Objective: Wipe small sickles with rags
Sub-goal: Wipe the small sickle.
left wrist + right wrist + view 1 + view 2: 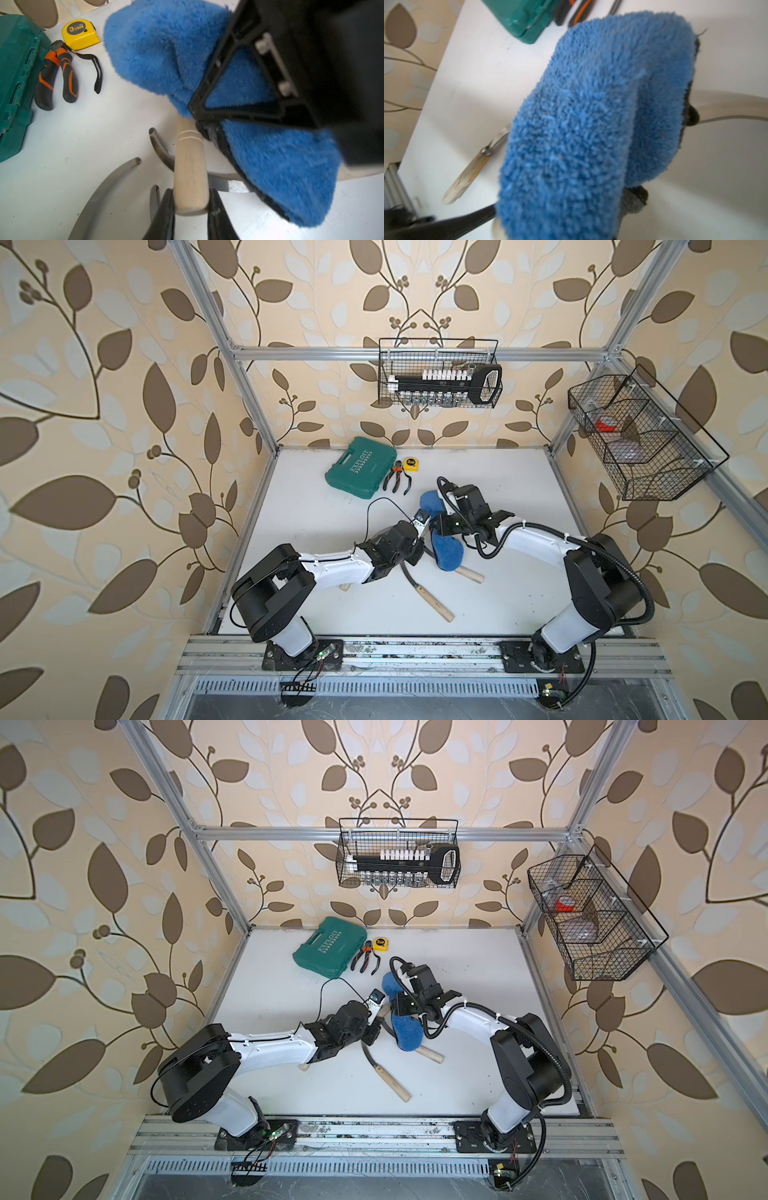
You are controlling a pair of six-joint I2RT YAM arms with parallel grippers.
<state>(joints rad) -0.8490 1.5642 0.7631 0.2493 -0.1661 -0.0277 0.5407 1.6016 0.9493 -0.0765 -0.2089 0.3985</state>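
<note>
My left gripper [191, 199] is shut on the pale wooden handle of a small sickle [190, 172], held over the table's middle. Its blade end runs into the blue fluffy rag [162, 52], which hides it. My right gripper [442, 524] is shut on that rag [446, 551], pinching it so that it bulges into two lobes in both top views [405, 1031]. The rag [581, 124] fills the right wrist view and hides those fingers; a curved grey blade [726, 113] shows beside it. My left gripper [423, 537] sits right next to the right one.
More sickles lie under the arms: one handle [434, 603] near the front, one [471, 573] poking from under the rag, one end [345, 587] under my left forearm. A teal case [359, 468], pliers [397, 481] and a yellow tape measure [411, 464] stand at the back.
</note>
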